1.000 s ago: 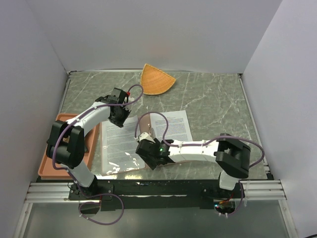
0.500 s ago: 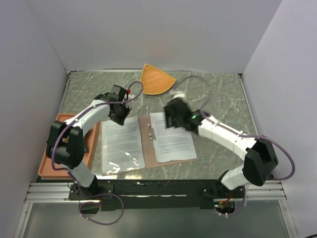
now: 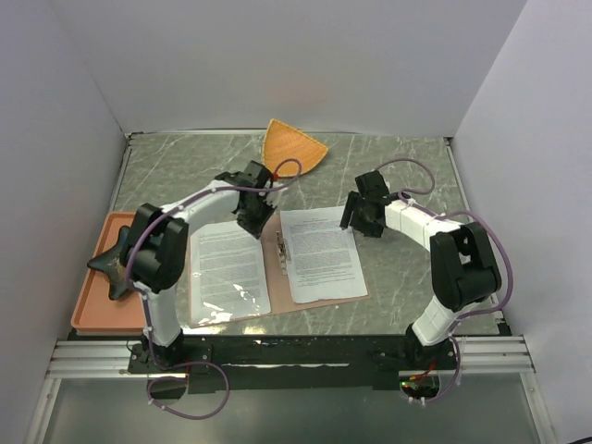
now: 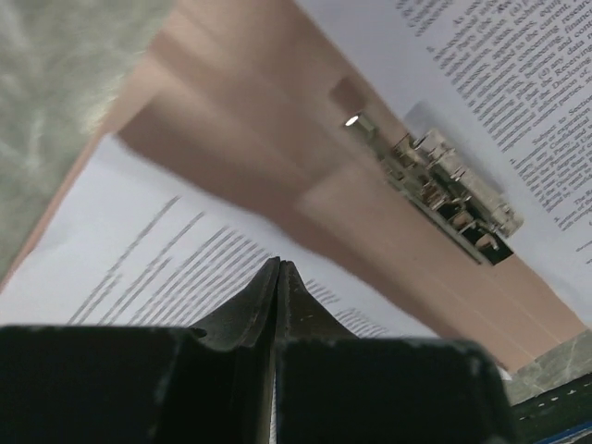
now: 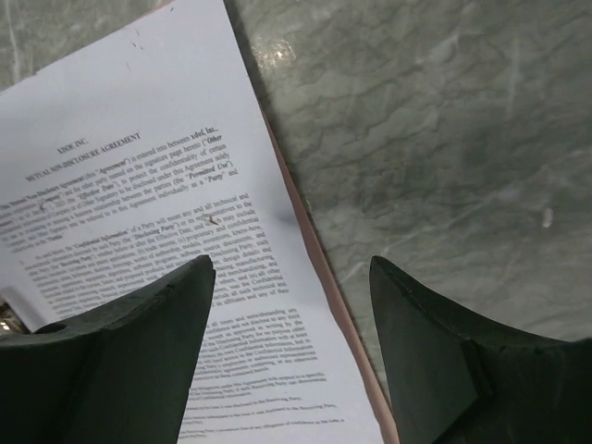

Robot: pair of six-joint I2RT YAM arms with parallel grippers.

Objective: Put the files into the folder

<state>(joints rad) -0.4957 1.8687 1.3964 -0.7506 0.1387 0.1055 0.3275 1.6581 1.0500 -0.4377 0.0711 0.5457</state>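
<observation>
**Mia:** Grey-green stone table [image 3: 407, 176], white walls [image 3: 277, 55] on three sides. Where are the files [image 3: 319, 254]?

**Ben:** Two white sheets lie flat on the open folder [image 3: 274, 231], in the middle of the top view. One sheet is on each half. Only a brown strip of the folder shows between them, plus thin edges.

**Mia:** What is the shiny bit?

**Ben:** A metal clip [image 3: 282, 250] on the brown strip, right by the inner edge of the right-hand sheet. It looks fairly sharp in the left wrist view.

**Mia:** And the claws?

**Ben:** The left claw [image 3: 254, 215] is at the top of the folder, over the top corner of the left-hand sheet. Its fingers [image 4: 250, 305] are pressed together in one thin line. I see nothing between them. The right claw [image 3: 356, 215] is at the top right corner of the other sheet. Its fingers [image 5: 148, 314] are wide apart and hold nothing. Under the gap are the sheet's edge and the folder's thin edge. The frame cuts off the bottom of the fingers.

**Mia:** Anything hidden?

**Ben:** The left arm covers part of the pink-orange tray [image 3: 92, 296] at the left of the top view. A black lump [image 3: 111, 264] sits there, and I cannot tell if it belongs to the arm. The print is too small to read from above.

**Mia:** Where is there room?

**Ben:** There is bare table on the right of the folder, up to the wall, and behind it up to the orange fan dish [image 3: 294, 148]. On the left the tray is just beside the folder. The folder's bottom edge is near the front edge of the table.
</observation>
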